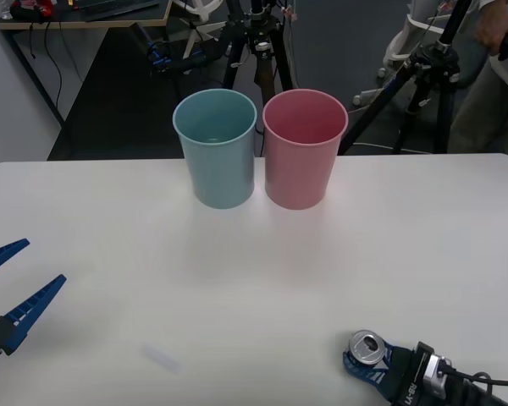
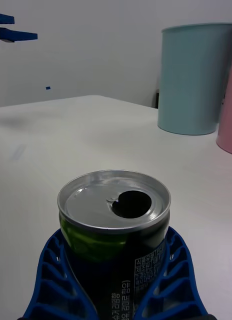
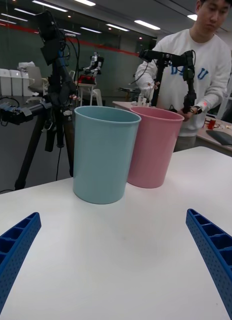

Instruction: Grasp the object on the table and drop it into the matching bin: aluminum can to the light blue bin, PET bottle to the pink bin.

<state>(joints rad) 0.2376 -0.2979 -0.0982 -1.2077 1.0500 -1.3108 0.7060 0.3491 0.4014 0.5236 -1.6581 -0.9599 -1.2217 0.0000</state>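
The aluminum can [image 1: 367, 345], black and green with a silvery, opened pull-tab top, stands upright at the near right of the white table [image 1: 254, 279]. My right gripper [image 1: 363, 357] is shut on it. In the right wrist view its blue fingers [image 2: 52, 280] hug both sides of the can [image 2: 116, 210]. The light blue bin [image 1: 216, 150] and the pink bin [image 1: 305, 150] stand side by side at the table's far edge, blue to the left. My left gripper [image 1: 42, 262] hovers open over the near left of the table, with both bins ahead of it [image 3: 103, 155].
Black tripods [image 1: 254, 51] stand on the floor behind the bins. A person [image 1: 499, 76] stands beyond the table's far right corner, touching nothing on it. A faint pale mark [image 1: 162, 356] lies on the tabletop near the front.
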